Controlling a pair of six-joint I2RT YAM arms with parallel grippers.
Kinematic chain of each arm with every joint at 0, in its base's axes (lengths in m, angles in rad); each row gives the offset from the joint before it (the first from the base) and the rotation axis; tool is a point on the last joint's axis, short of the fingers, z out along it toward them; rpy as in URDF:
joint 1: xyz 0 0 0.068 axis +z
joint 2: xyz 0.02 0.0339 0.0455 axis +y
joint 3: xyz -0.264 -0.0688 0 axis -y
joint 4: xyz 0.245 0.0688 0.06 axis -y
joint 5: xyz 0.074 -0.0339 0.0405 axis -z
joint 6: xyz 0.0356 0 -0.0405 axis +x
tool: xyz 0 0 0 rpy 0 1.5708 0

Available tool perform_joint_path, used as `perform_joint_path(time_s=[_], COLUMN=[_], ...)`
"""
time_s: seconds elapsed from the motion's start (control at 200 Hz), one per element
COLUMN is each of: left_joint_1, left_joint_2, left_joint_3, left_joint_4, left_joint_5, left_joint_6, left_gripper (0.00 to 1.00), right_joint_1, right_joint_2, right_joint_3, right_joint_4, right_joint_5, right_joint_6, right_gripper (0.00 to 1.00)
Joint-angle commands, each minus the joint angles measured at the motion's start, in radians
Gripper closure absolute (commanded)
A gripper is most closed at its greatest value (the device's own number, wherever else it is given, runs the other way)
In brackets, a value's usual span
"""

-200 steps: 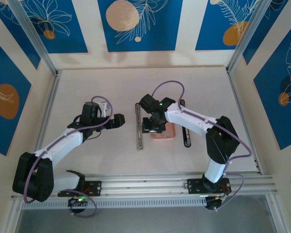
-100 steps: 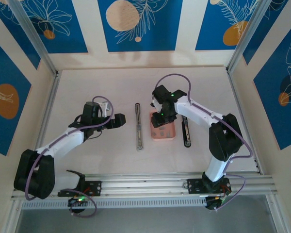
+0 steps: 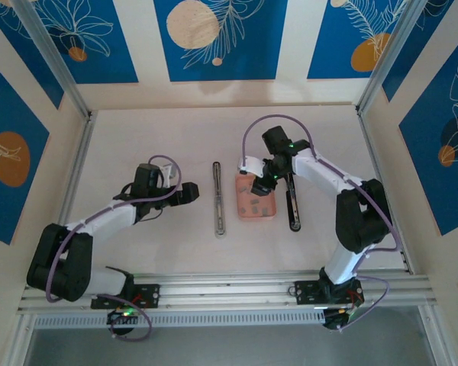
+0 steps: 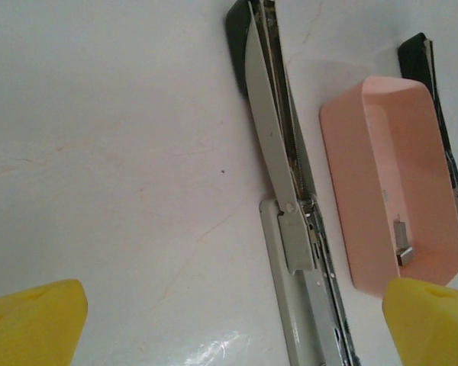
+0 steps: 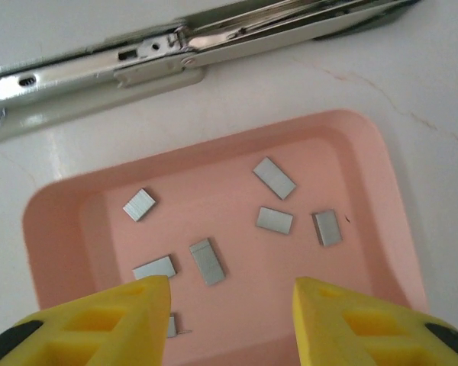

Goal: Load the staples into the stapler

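The stapler lies opened out on the table: its silver-grey rail (image 3: 218, 200) left of the pink tray (image 3: 267, 212), and a black bar (image 3: 291, 203) right of it. The rail (image 4: 290, 221) runs between my left gripper's spread yellow fingers (image 4: 30, 324). My left gripper (image 3: 189, 194) is open and empty, just left of the rail. Several small grey staples (image 5: 274, 178) lie scattered in the tray (image 5: 53, 229). My right gripper (image 5: 229, 320) hovers over the tray's far part, open, with nothing between its fingers. The rail (image 5: 160, 57) lies beside the tray.
The white table is bounded by a raised frame on the left (image 3: 80, 160) and right (image 3: 382, 160). A metal rail (image 3: 290, 286) runs along the near edge. Open table lies behind the stapler and tray.
My right gripper has swung right and back, staying over the pink tray. My left gripper has come down a little.
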Motion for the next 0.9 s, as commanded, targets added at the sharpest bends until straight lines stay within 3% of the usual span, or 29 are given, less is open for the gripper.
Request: perform_joint_path(time_s=[0.0,0.3,0.895], left_joint_1=[0.011,0.012,0.011], left_joint_2=[0.027,0.052,0.068], left_joint_3=[-0.009,-0.003,0.006], left_joint_4=[0.041,0.043,0.040], left_joint_5=[0.004,-0.004,-0.003], left_joint_6=[-0.013,-0.003,-0.003], left_gripper=[0.01,0.01,0.01], right_joint_1=[0.013,0.030,0.064], right_joint_2=[0.053,0.132,0.194], right_joint_3=[-0.014,-0.033,-0.037], right_joint_4=[0.024,0.061,0.080], right_joint_5=[0.017,0.073,0.104], right_joint_6=[-0.221,-0.339,-0.348], right_gripper=[0.54,0.57,0.61])
